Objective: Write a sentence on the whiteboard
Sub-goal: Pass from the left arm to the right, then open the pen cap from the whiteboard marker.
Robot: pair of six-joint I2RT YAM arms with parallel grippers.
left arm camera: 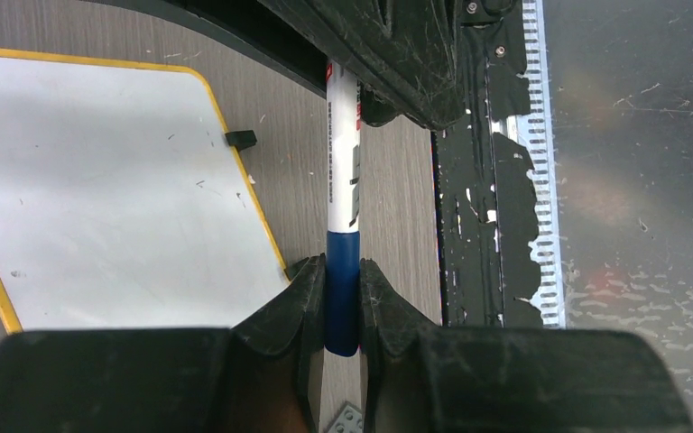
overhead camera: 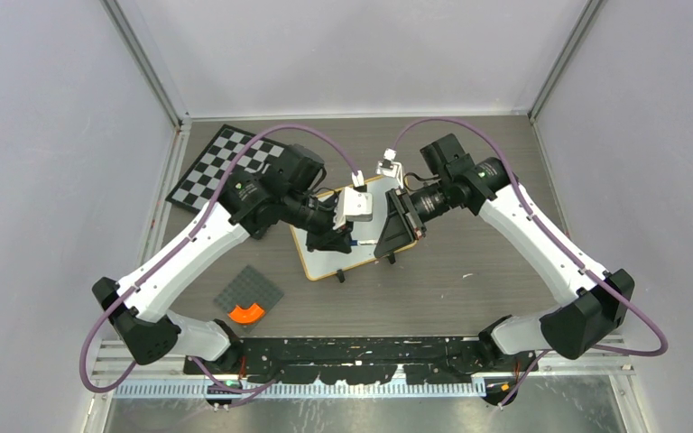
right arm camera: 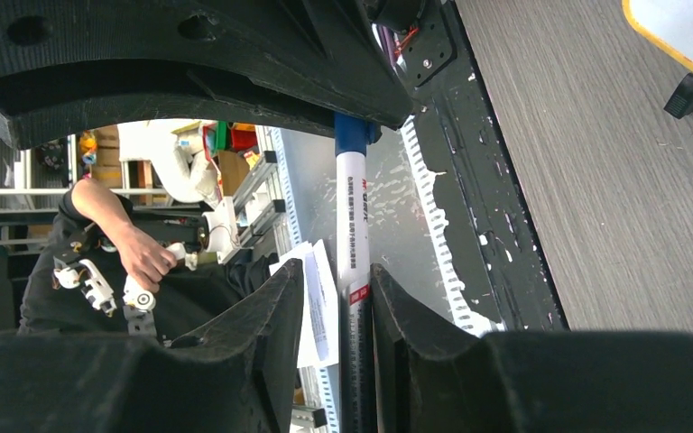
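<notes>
Well, the whiteboard (overhead camera: 327,259) lies flat near the middle of the table (overhead camera: 469,271), turned at an angle, and both arms reach in over it from either side. The left gripper (left arm camera: 341,269) is clenched on the blue cap of a marker (left arm camera: 343,180). From the left wrist view the white barrel runs out away from the cap, over the bare strip of tabletop just beside the board's rounded corner and its frame edge. Two black clip feet sit on that edge.

The right gripper (right arm camera: 336,271) straddles the barrel with its jaws let go. One finger stands clear of the pen with daylight between, and the other is close against it or touching — I can't tell which.

Room to move is mostly on the right, a broad stretch of bare table between the board and the side wall. On the left it's tighter: a chessboard (overhead camera: 221,162) fills the far-left corner and a grey plate (overhead camera: 248,293) with an orange piece (overhead camera: 246,313) sits near the front rail.
</notes>
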